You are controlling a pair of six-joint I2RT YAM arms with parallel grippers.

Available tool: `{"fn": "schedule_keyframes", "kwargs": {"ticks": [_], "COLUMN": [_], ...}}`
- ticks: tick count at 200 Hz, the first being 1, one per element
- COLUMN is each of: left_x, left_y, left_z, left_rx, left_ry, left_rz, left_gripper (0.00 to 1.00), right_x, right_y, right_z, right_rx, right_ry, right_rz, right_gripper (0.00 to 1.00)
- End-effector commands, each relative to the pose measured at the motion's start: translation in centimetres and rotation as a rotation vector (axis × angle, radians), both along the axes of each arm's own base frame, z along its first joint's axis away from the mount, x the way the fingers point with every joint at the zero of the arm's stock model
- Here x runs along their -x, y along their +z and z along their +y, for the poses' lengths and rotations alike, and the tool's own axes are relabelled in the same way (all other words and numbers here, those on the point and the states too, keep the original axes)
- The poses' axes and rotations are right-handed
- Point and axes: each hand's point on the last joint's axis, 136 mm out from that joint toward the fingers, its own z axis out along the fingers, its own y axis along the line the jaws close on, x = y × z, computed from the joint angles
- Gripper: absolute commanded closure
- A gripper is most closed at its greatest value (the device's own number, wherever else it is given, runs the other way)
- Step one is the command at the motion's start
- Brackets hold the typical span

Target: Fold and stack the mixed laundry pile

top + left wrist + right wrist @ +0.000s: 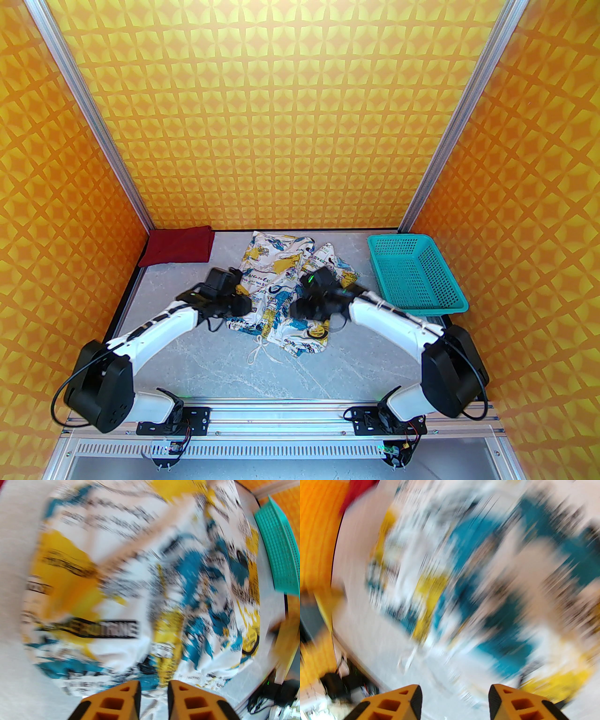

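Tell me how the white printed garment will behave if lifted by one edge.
The white garment printed with blue, mustard and black lies crumpled, so it will probably sag limply. Its loose white drawstring at the near edge may dangle or snag. Pushed, it likely bunches.

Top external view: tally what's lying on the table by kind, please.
Garments: 2 (dark red T-shirt, printed white garment)
Baskets: 1 (teal basket)
Total: 3
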Motion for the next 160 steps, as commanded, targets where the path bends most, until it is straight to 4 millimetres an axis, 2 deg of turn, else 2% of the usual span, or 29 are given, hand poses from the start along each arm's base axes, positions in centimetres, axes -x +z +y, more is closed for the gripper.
{"fn": "schedule_keyframes", "kwargs": {"ticks": [1,27,41,53,62,86,101,119,137,150,160], "left_x": [-0.1,-1.4,-2.3,-3.3,-4.1,-6.9,-9.1,-11.4,-13.8,-14.4,-14.0], "left_y": [-2.8,-5.3,-6.8,-7.8,-8.3,-9.0,-9.2,-9.6,-8.2,-5.9,-3.7], "left_z": [-0.4,0.1,1.1,2.3,3.3,5.3,6.0,6.4,6.6,6.5,6.7], "left_rx": [0.004,-0.011,-0.027,-0.04,-0.047,-0.053,-0.049,-0.043,-0.037,-0.04,-0.035], "left_ry": [0.03,0.06,0.084,0.104,0.124,0.143,0.142,0.133,0.122,0.104,0.101], "left_rz": [0.059,0.09,0.111,0.124,0.131,0.13,0.126,0.119,0.077,0.042,0.003], "left_gripper": [0.8,0.84,0.85,0.85,0.86,0.86,0.86,0.86,0.85,0.81,0.76], "right_x": [-3.5,-7.0,-7.4,-6.9,-6.1,-2.2,1.1,5.5,8.2,8.5,7.6], "right_y": [-2.3,-4.9,-6.5,-7.8,-8.7,-10.8,-11.5,-11.8,-10.5,-8.8,-7.0], "right_z": [-3.1,-4.6,-4.6,-4.4,-4.1,-3.7,-2.0,1.4,4.9,5.3,4.5], "right_rx": [0.129,0.163,0.177,0.16,0.139,0.115,0.095,0.054,-0.011,-0.03,-0.019], "right_ry": [0.001,-0.022,-0.018,-0.024,-0.028,-0.04,-0.014,0.037,0.079,0.069,0.044], "right_rz": [-0.014,0.006,0.044,0.084,0.115,0.193,0.223,0.253,0.24,0.211,0.157], "right_gripper": [0.51,0.55,0.56,0.56,0.56,0.58,0.59,0.59,0.58,0.57,0.54]}}
